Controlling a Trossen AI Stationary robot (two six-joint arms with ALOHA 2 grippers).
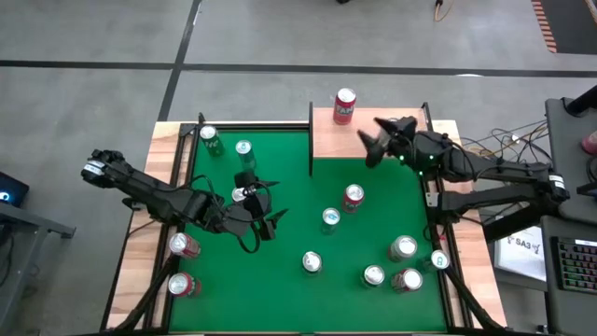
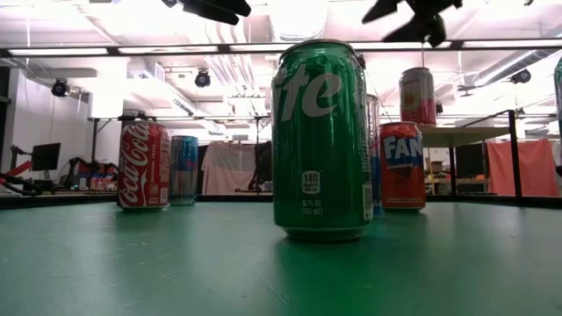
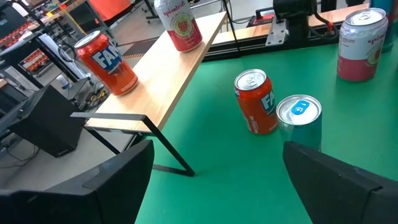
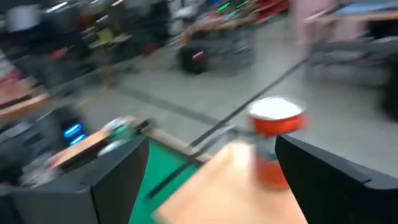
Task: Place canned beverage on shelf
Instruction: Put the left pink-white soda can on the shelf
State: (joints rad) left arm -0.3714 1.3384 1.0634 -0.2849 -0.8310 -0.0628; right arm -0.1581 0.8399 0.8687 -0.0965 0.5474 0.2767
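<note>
1. High: right gripper (image 1: 377, 137), fingers spread and empty, over the shelf (image 1: 326, 140); red can (image 1: 345, 105) stands at the shelf's far edge.
2. Low: green can (image 2: 321, 140) nearest.
3. Left wrist: left gripper (image 3: 214, 174) spread, empty, over the green table.

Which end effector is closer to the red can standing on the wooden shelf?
Right. The right end effector hovers open just beside the red can on the shelf, empty. The left end effector is far off over the green table's middle, also open.
</note>
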